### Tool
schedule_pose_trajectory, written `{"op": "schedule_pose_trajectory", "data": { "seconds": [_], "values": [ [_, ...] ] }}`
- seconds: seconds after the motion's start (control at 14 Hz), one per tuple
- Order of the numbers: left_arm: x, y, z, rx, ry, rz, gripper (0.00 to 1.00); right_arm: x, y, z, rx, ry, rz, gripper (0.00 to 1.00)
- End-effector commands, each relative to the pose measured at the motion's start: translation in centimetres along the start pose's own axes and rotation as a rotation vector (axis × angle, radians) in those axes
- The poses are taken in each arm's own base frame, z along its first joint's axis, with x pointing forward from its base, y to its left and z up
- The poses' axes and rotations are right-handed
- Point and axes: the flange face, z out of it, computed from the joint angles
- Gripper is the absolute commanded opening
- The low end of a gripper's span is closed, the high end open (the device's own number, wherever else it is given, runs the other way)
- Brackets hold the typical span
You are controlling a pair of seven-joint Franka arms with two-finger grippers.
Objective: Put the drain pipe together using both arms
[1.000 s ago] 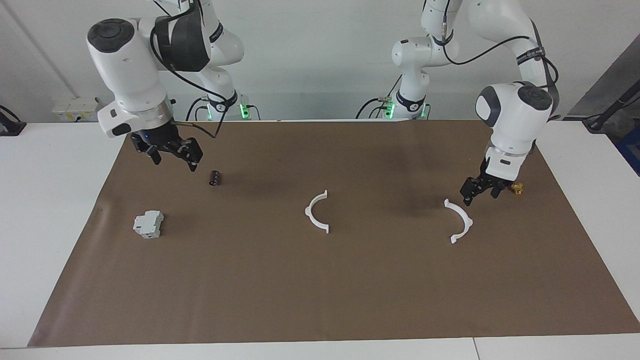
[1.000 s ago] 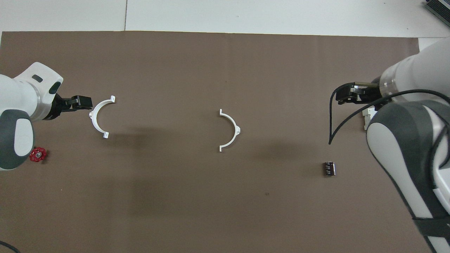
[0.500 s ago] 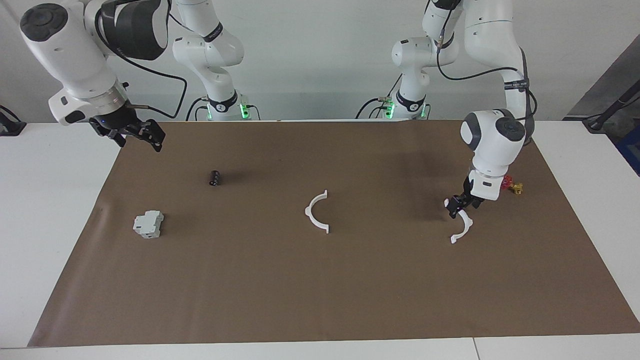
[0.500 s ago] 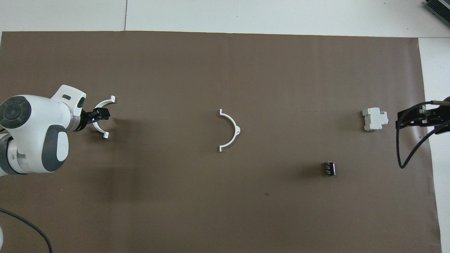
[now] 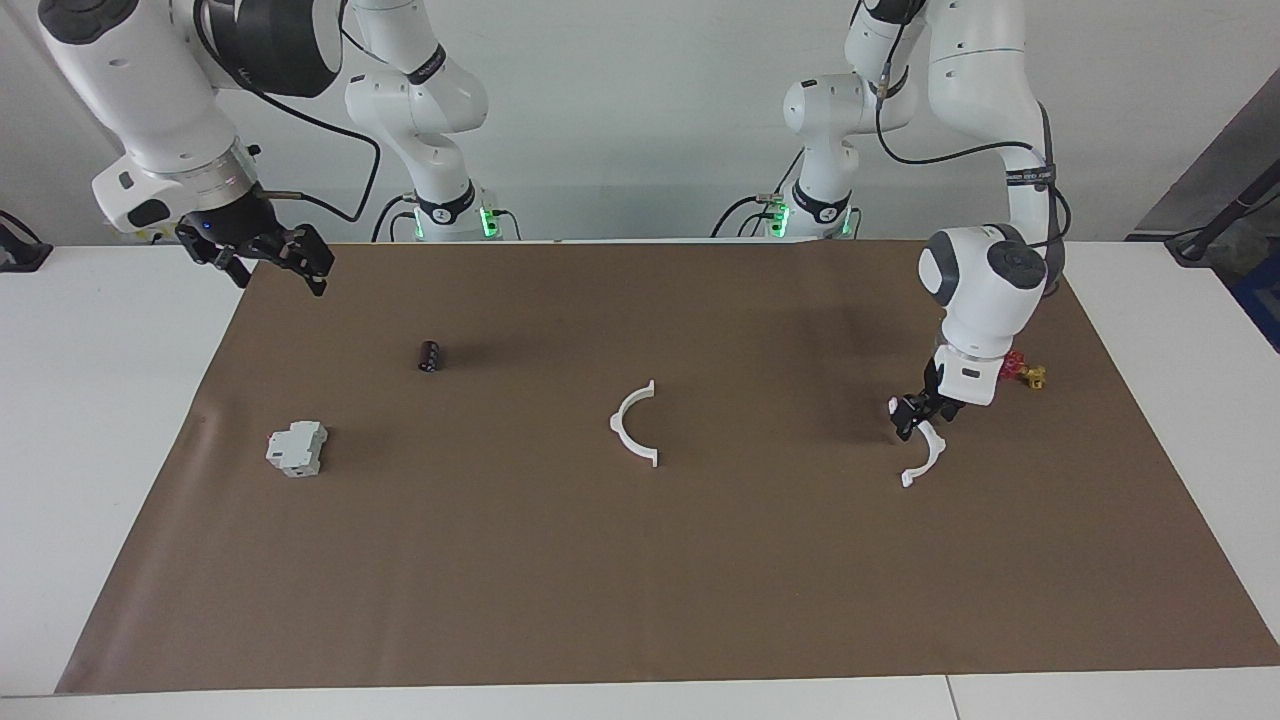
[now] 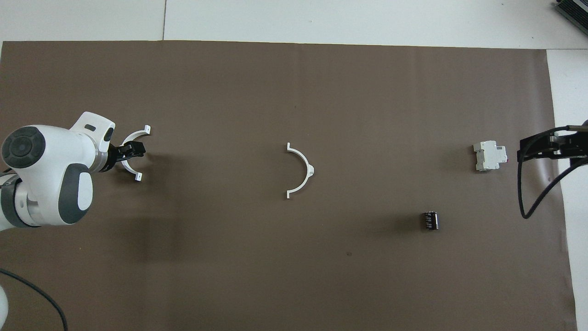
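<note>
Our left end effector [image 5: 918, 418] is down at the half-ring [image 5: 925, 452] lying toward the left arm's end of the worktop [image 5: 640, 600], its fingers straddling the thin band at the arc's middle, where it balances; we cannot tell whether they have clamped. The other half-ring [image 5: 632, 424] lies mid-worktop, its open side facing the first, ready for mating. Our right end effector [image 5: 268, 257] waits raised over the mat's edge, fingers apart.
</note>
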Motion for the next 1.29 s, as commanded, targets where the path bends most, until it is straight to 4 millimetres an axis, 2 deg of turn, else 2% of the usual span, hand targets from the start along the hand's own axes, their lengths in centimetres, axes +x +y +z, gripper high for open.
{"op": "schedule_pose_trajectory", "data": {
  "seconds": [0.0,0.07,0.21,0.5,0.64,0.86,1.0,1.07,1.21],
  "values": [
    [-0.1,0.1,0.1,-0.009,0.011,-0.002,0.34,0.0,0.0,-0.4,0.010,-0.007,-0.016,1.00],
    [-0.1,0.1,0.1,-0.009,0.011,0.001,0.03,-0.1,-0.1,-0.8,0.012,-0.005,-0.017,1.00],
    [-0.1,0.1,0.1,-0.006,0.009,0.009,0.00,-0.5,0.0,-2.7,0.009,-0.017,-0.018,1.00],
    [-0.1,0.1,0.1,-0.006,0.007,0.029,0.00,-0.6,-0.1,-2.7,0.015,-0.024,-0.046,1.00],
    [0.6,1.1,-1.3,-0.012,0.021,0.004,0.00,-0.6,-0.1,-2.5,0.017,-0.021,-0.048,1.00],
    [0.7,8.0,-4.9,-0.014,-0.006,-0.118,0.00,-0.6,-0.2,-2.6,0.017,-0.019,-0.048,1.00],
    [-2.4,14.0,-5.4,-0.012,0.002,-0.202,0.00,-0.6,-0.2,-2.6,0.017,-0.018,-0.046,1.00],
    [-4.3,16.4,-5.3,0.008,0.010,-0.223,0.00,-0.7,-0.2,-2.6,0.018,-0.024,-0.039,1.00],
    [-7.4,20.7,-5.9,0.004,0.016,-0.257,0.00,-0.8,-1.7,-2.7,0.016,-0.018,-0.031,1.00]
  ]
}}
